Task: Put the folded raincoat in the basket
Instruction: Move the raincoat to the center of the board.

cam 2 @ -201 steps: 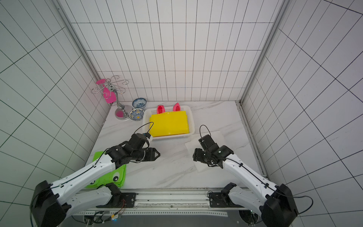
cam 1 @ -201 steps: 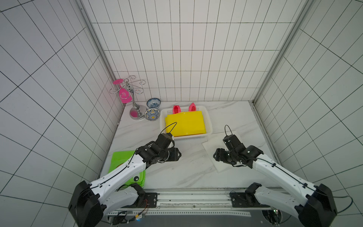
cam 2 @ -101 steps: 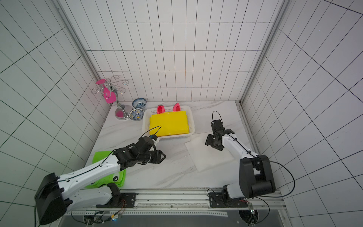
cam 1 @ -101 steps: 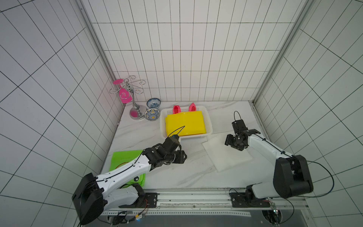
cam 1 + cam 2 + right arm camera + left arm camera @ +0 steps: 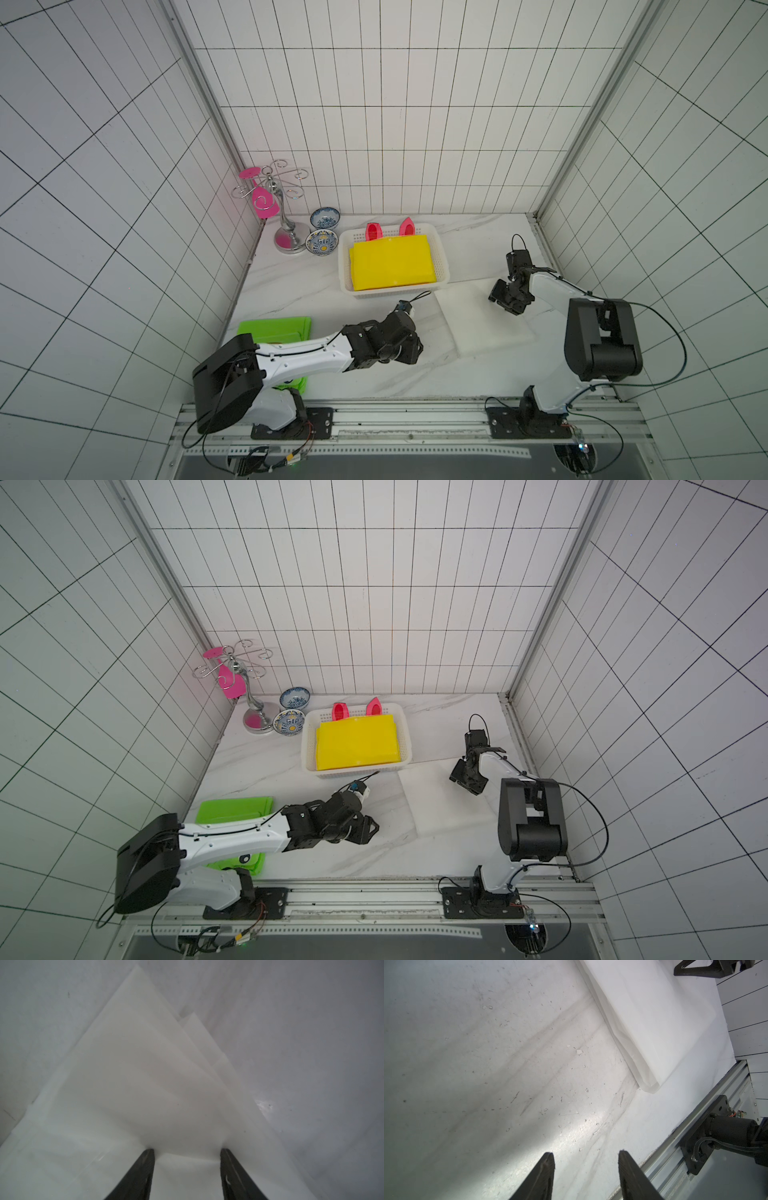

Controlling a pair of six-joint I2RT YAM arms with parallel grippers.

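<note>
A white folded raincoat [image 5: 478, 322] [image 5: 436, 808] lies flat on the table, right of centre, just in front of the white perforated basket [image 5: 443, 266] [image 5: 409, 746]. A yellow folded raincoat [image 5: 390, 262] fills the basket. My right gripper [image 5: 505, 301] [image 5: 187, 1151] is open; both fingertips press down on the white raincoat [image 5: 155, 1084] near its far right part. My left gripper [image 5: 415, 358] [image 5: 585, 1154] is open over bare table, left of the white raincoat [image 5: 654, 1012], holding nothing.
A green folded raincoat [image 5: 274, 328] lies at the front left, partly under my left arm. Two pink items [image 5: 374, 230] stand in the basket behind the yellow raincoat. Two patterned bowls [image 5: 322, 242] and a silver rack [image 5: 286, 224] with pink glasses stand at the back left.
My right gripper has moved right and back, come down onto the white raincoat, and its jaws have narrowed. My left gripper has moved right and toward the front edge.
</note>
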